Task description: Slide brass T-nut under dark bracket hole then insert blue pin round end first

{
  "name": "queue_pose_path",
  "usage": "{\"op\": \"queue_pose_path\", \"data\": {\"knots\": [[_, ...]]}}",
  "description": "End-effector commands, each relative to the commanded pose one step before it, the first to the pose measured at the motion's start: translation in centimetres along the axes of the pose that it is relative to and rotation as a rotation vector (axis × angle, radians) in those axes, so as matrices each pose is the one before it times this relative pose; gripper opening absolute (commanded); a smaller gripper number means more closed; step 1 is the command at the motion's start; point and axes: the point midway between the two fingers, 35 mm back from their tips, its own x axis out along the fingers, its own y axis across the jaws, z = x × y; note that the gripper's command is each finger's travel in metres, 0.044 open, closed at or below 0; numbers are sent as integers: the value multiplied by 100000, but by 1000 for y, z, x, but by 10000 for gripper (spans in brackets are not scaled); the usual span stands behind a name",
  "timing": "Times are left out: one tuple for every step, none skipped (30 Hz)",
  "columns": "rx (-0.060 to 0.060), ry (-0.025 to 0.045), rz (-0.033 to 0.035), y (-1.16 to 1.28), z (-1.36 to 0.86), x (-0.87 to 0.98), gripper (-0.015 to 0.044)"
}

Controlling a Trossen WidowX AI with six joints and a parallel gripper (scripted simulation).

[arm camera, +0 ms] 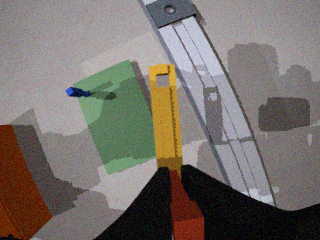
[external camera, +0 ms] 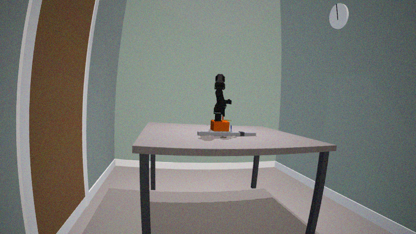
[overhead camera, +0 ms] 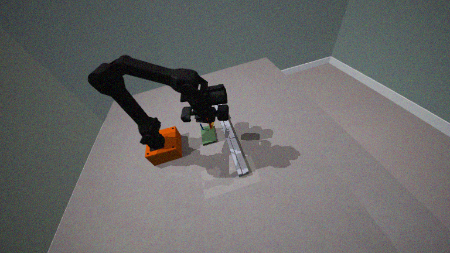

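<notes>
A white clock (external camera: pixel 338 16) hangs right of a brown door (external camera: pixel 61 84).

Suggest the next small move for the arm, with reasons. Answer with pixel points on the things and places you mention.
Probably carry the brass T-nut (arm camera: pixel 167 115) sideways toward the aluminum rail (arm camera: pixel 227 117): the pincer (overhead camera: pixel 208 121) (arm camera: pixel 174 174) grips its orange handle (arm camera: pixel 187 220), and the nut hangs over the green tray (overhead camera: pixel 208 136) (arm camera: pixel 117 130), not yet over the slot.
</notes>
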Motion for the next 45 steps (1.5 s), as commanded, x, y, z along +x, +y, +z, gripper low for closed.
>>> {"op": "queue_pose_path", "data": {"knots": [[-1112,-161,-62,-597,-201,-139,-150],[-211,59,-74,-149,-63,-25,-150],[-211,60,-73,-148,-65,-24,-150],[-211,60,-73,-148,-66,-24,-150],[-340,57,66,-124,-60,-38,-150],[-386,64,75,-140,-69,-43,-150],[-386,63,76,-140,-71,-42,-150],[-386,62,76,-139,-72,-42,-150],[-386,61,77,-138,-74,-41,-150],[-386,60,77,-138,-75,-41,-150],[-386,59,78,-137,-77,-40,-150],[-386,58,78,-137,-78,-40,-150],[-386,57,79,-136,-80,-39,-150],[-386,56,79,-135,-81,-39,-150],[-386,54,80,-134,-82,-38,-150],[-386,53,80,-134,-84,-38,-150],[-386,52,81,-133,-85,-37,-150],[-386,51,81,-132,-87,-37,-150],[-386,50,82,-131,-88,-36,-150],[-386,49,82,-131,-90,-36,-150],[-386,48,83,-130,-91,-35,-150],[-386,47,83,-129,-93,-35,-150],[-386,46,83,-128,-94,-34,-150],[-386,45,84,-127,-95,-34,-150],[-386,44,84,-126,-97,-33,-150],[-386,43,85,-125,-98,-33,-150],[-386,42,85,-125,-100,-32,-150],[-386,41,85,-124,-101,-32,-150],[-386,39,86,-123,-102,-31,-150],[-386,38,86,-122,-104,-31,-150],[-386,37,86,-121,-105,-30,-150],[-386,36,87,-120,-106,-30,-150],[-386,35,87,-119,-108,-29,-150],[-386,34,87,-118,-109,-29,-150],[-386,33,87,-117,-110,-28,-150],[-386,32,88,-116,-112,-28,-150],[-386,31,88,-115,-113,-27,-150],[-386,29,88,-113,-114,-27,-150],[-386,28,88,-112,-116,-26,-150],[-386,27,89,-111,-117,-26,-150],[-386,26,89,-110,-118,-25,-150],[-386,25,89,-109,-119,-25,-150],[-386,24,89,-108,-120,-24,-150],[-386,23,89,-107,-122,-23,-150],[-386,22,89,-105,-123,-23,-150]]}}
